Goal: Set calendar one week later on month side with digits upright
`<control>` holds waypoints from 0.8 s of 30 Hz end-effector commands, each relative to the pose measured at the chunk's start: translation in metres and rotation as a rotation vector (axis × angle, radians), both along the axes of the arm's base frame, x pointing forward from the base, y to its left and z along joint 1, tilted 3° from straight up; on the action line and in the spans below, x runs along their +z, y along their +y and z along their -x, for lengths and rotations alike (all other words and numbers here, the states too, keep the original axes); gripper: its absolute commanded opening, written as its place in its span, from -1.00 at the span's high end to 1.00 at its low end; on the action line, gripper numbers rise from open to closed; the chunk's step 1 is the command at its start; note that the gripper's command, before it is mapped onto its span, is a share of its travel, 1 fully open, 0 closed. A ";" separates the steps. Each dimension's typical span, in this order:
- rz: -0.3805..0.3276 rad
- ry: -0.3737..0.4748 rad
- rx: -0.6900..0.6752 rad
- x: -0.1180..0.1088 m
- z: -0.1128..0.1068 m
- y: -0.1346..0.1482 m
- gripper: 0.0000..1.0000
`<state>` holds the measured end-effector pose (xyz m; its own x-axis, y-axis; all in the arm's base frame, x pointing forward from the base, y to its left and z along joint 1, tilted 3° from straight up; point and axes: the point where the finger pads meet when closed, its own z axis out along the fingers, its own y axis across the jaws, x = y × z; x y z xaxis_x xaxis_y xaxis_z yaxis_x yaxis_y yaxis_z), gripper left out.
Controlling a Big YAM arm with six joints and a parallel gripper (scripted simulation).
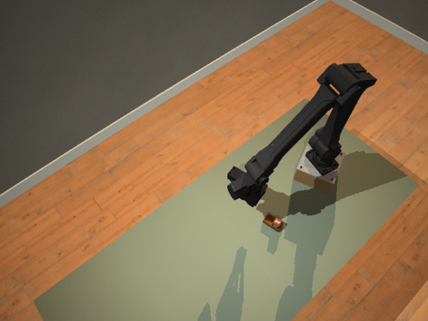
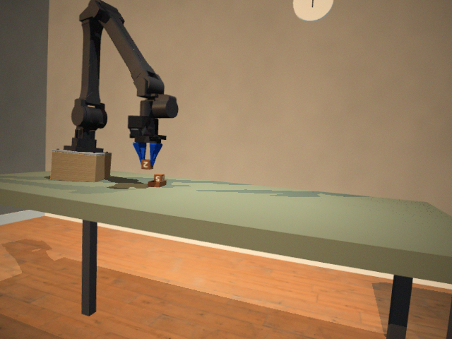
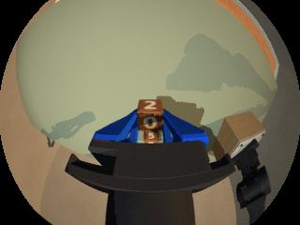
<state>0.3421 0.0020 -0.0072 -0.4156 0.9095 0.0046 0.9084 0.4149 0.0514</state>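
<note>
My gripper (image 2: 146, 164) has blue fingers and is shut on a small brown number cube (image 2: 146, 164). It holds the cube in the air, a little above the green table. The cube shows a 2 toward the exterior camera. In the wrist view the held cube (image 3: 150, 120) sits between the fingertips with a 0 on its top face. The small brown tray (image 2: 157, 183) lies flat on the table just right of and below the gripper. The other cube (image 2: 158, 178) stands in its right half and shows a 5. From above, the tray (image 1: 271, 221) has its left half empty. The month's name is not readable.
The arm's base stands on a wooden block (image 2: 80, 166) at the table's left end. It also shows in the wrist view (image 3: 239, 135). A round wall clock (image 2: 313, 8) hangs on the back wall.
</note>
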 end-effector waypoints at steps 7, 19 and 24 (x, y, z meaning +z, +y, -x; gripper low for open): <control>0.004 0.002 -0.006 0.036 -0.003 -0.006 0.47; 0.004 -0.008 -0.006 0.045 0.015 0.035 0.47; 0.001 -0.008 -0.012 0.050 0.038 0.076 0.47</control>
